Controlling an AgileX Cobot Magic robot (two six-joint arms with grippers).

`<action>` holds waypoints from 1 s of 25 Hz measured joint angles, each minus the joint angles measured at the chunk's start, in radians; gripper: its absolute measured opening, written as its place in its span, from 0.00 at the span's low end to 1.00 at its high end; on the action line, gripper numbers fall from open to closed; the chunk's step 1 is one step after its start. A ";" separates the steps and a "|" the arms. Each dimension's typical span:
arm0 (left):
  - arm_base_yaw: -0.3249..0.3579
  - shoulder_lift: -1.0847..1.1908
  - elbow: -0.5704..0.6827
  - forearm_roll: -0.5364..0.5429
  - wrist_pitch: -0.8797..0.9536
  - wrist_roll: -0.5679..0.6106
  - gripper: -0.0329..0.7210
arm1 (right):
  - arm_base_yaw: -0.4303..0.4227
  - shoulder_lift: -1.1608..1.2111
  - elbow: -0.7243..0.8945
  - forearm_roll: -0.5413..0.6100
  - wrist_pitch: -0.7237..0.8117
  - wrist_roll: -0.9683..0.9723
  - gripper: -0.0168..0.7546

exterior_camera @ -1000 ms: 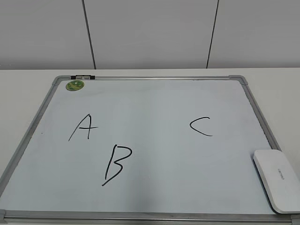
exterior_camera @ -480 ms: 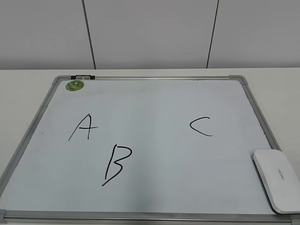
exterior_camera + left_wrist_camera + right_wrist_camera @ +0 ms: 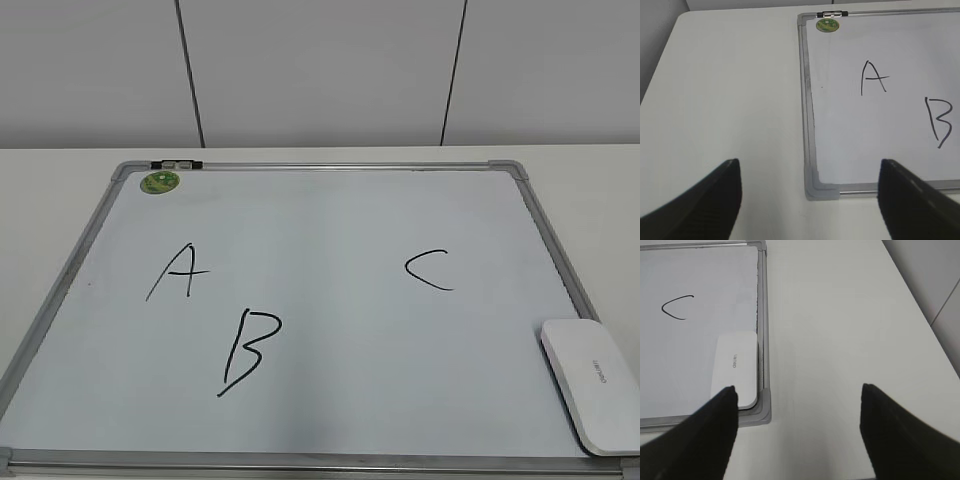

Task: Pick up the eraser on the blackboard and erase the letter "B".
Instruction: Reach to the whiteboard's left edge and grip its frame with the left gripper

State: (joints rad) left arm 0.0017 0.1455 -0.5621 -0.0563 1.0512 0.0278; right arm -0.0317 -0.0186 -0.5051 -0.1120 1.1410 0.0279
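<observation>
The blackboard (image 3: 330,220) is a white board with a silver-grey frame, lying flat on the table. The letter "B" (image 3: 248,350) is drawn in black at its lower left; it also shows in the left wrist view (image 3: 940,121). The white eraser (image 3: 592,382) lies on the board's near right corner, and in the right wrist view (image 3: 735,370) just ahead of the left finger. My left gripper (image 3: 807,167) is open and empty above the board's near left corner. My right gripper (image 3: 797,392) is open and empty over the table, right of the eraser. Neither gripper shows in the exterior view.
Black letters "A" (image 3: 178,270) and "C" (image 3: 430,270) are on the board. A round green sticker (image 3: 160,182) sits at its far left corner. The white table (image 3: 840,330) extends beyond the board on both sides; its right edge shows in the right wrist view.
</observation>
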 joint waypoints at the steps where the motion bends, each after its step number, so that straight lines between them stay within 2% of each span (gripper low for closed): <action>1: 0.000 0.039 -0.009 -0.006 -0.016 0.000 0.87 | 0.000 0.000 0.000 0.000 0.000 0.000 0.78; 12: 0.000 0.567 -0.128 -0.020 -0.232 0.011 0.85 | 0.000 0.000 0.000 0.000 0.000 0.000 0.78; 25: 0.000 1.266 -0.487 -0.020 -0.217 0.058 0.75 | 0.000 0.000 0.000 0.000 0.000 0.000 0.78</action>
State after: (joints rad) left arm 0.0017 1.4113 -1.0491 -0.0764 0.8339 0.0857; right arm -0.0317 -0.0186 -0.5051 -0.1120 1.1410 0.0279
